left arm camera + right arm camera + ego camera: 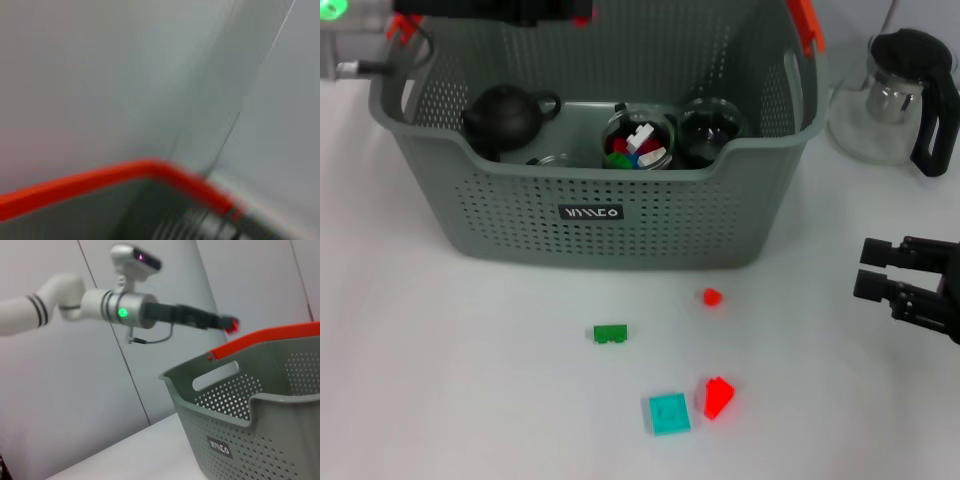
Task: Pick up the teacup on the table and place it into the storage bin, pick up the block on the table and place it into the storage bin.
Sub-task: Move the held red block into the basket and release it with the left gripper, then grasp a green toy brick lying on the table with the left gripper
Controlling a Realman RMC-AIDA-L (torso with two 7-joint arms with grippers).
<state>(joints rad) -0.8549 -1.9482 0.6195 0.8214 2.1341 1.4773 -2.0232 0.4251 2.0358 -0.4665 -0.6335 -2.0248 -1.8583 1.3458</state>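
Nearest us lay a teal block (670, 413); our left gripper (231, 325) held something red over the storage bin (610, 215); our right gripper (868, 270) hovered apart, grip unclear.

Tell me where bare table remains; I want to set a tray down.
Free: the wide patch left of the green block, in front of the storage bin, and the stretch between the red blocks and the right gripper. Crowded: around the teal block, and inside the bin.
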